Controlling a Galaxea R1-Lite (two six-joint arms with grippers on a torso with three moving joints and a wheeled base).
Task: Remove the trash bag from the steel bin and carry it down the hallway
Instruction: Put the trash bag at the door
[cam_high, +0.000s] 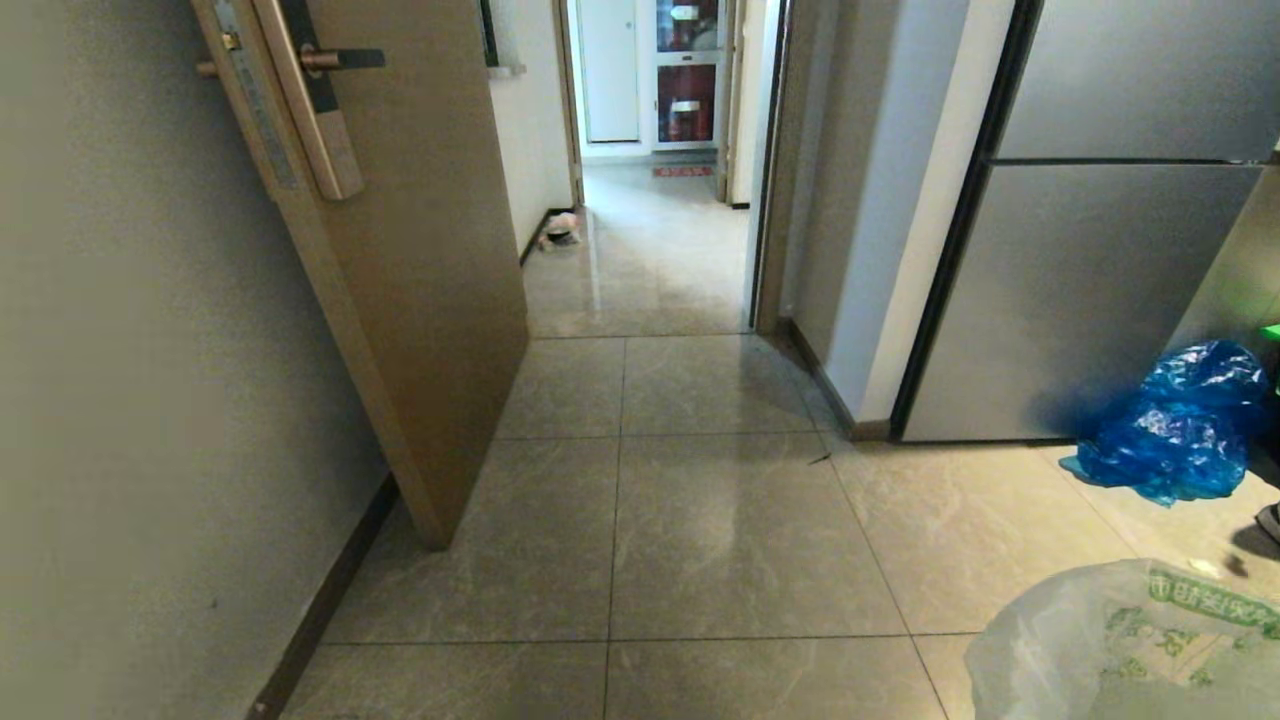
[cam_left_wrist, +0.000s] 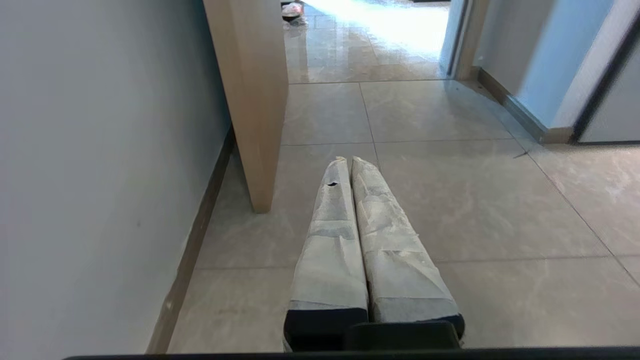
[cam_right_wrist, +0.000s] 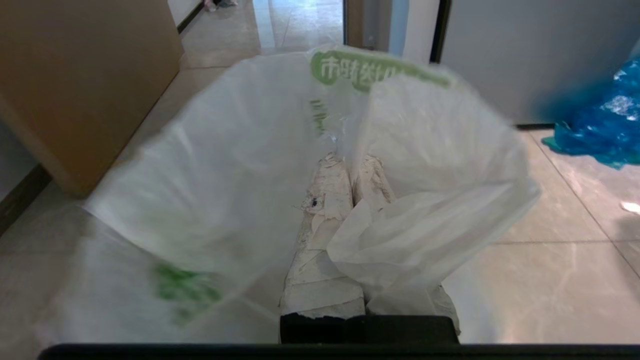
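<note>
- The trash bag (cam_right_wrist: 240, 165), thin crinkled translucent white film with green print, billows open around the right tool (cam_right_wrist: 350, 170); its mouth faces up and back toward the camera.
- The right tool's taped fingers are pinched together on a fold of the bag.
- The left tool (cam_left_wrist: 348, 161) is pressed closed, empty, above glossy grey marbled floor tiles (cam_left_wrist: 450, 200).
- A crumpled blue plastic bag (cam_high: 1180, 425) lies by the steel-grey fridge (cam_high: 1080, 290).

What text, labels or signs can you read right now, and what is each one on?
Green band of printed characters on the trash bag, also visible in the head view: too blurred to read.
Fainter green print lower on the trash bag: smeared, unreadable.
Red mat at the far end of the hallway: any marking is too small to tell.
Door lock plate: no lettering shows.
Blue plastic bag: no print visible.
</note>
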